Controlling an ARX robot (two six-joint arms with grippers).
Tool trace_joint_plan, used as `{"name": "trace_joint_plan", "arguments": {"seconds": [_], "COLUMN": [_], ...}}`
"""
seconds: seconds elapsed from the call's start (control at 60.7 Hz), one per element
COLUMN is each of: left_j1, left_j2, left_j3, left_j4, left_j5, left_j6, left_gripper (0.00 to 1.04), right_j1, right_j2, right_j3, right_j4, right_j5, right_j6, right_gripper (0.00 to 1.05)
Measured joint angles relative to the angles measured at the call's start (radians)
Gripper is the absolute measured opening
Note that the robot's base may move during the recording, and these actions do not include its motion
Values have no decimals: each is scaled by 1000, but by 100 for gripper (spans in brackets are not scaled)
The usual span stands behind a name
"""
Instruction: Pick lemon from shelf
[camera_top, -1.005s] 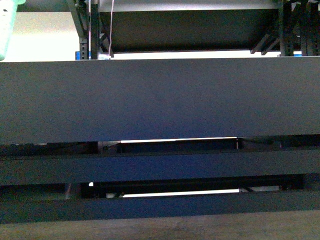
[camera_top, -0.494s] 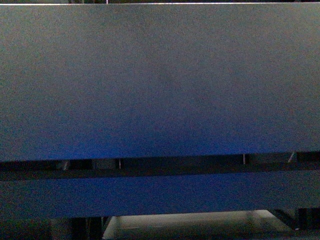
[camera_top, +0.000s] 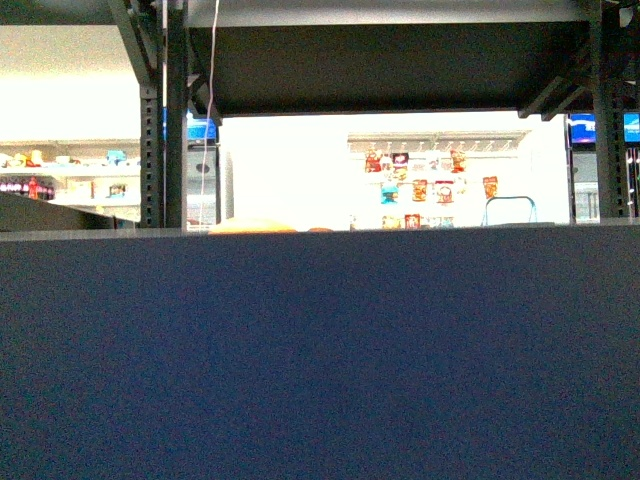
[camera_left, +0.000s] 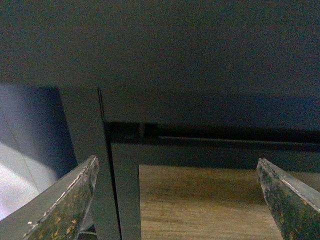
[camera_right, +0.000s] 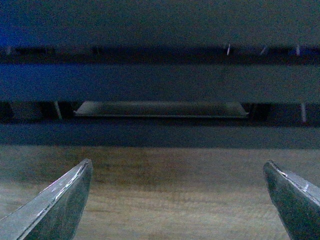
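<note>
From the front view, the thick dark deck of the shelf (camera_top: 320, 350) fills the lower half of my picture, and I can only just see over its top edge. Starting at the left, the left upright (camera_top: 165, 110) stands with white store shelving (camera_top: 60, 170) far behind it. Just beside the upright, a low orange-yellow dome (camera_top: 252, 226) pokes above the deck edge. It may be one of the rounder fruits rather than the lemon, but too little of it shows to be sure. I cannot pick out the lemon itself anywhere, and I judge it lies on this deck, hidden behind the edge. Further along hang snack packets (camera_top: 420, 185) in the background, then the right upright (camera_top: 610, 110).

Neither arm shows in the front view. On its wrist camera, the left gripper (camera_left: 176, 162) has its jaws spread wide with nothing between them. It is looking at the dark rack and a strip of wooden floor (camera_left: 200, 200) low down. The right gripper (camera_right: 177, 163) is likewise fully apart and empty, facing the lower decks and floor.

So I count the task as barely begun. The fruit has not been found for certain, there has been no reach and no grasp. All of the approach, closing and lifting out is left to do.
</note>
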Motion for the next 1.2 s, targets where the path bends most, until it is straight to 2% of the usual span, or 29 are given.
{"name": "trace_joint_plan", "arguments": {"seconds": [1.203], "left_j1": [0], "left_j2": [0], "left_j3": [0], "left_j4": [0], "left_j5": [0], "left_j6": [0], "left_gripper": [97], "right_j1": [0], "right_j2": [0], "right_j3": [0], "right_j4": [0], "right_j5": [0], "right_j6": [1], "right_gripper": [102]}}
